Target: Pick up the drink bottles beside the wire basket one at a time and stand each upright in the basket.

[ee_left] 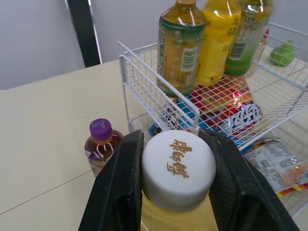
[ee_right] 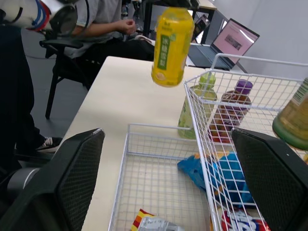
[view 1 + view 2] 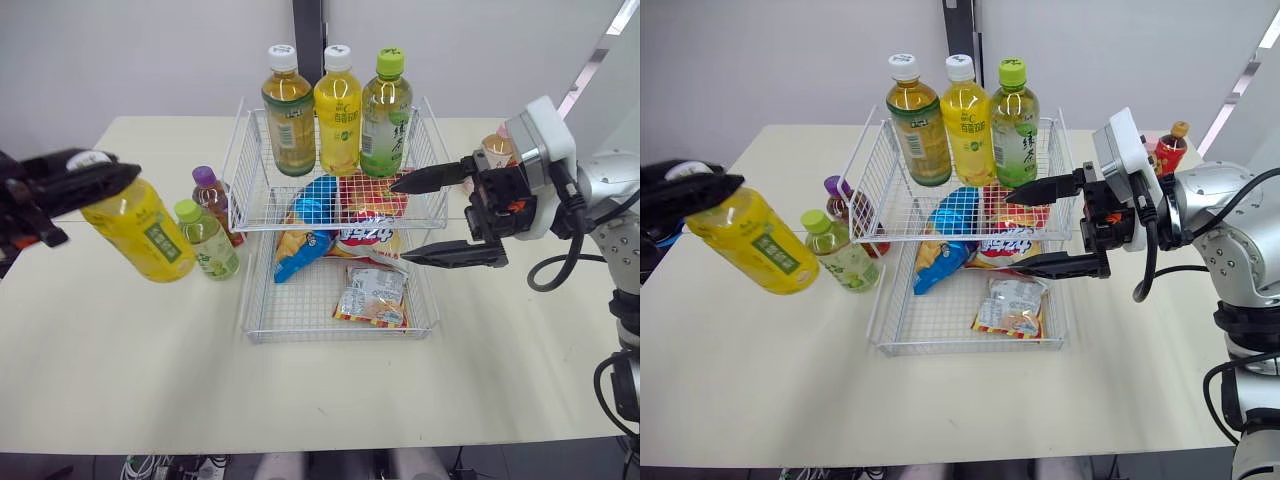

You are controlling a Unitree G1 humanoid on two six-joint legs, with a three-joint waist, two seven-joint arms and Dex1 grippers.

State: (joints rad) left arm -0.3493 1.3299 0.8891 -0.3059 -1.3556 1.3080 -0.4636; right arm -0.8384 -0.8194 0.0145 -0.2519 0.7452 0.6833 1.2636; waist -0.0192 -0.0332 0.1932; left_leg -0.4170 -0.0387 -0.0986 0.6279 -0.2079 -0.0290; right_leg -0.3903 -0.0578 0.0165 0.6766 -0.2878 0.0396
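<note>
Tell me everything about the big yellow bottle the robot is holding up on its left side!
The yellow drink bottle looks like clear plastic full of yellow liquid. It has a yellow label with a green patch and a round white cap printed with gold characters. The left gripper pinches that cap between its two black fingers, and nothing else touches the bottle. It hangs tilted in the air above the cream table, to the left of the white wire basket.

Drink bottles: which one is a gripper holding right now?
The big yellow bottle, tilted in the air, its white cap clamped in the left gripper; the rest stand upright, ungripped.
</note>
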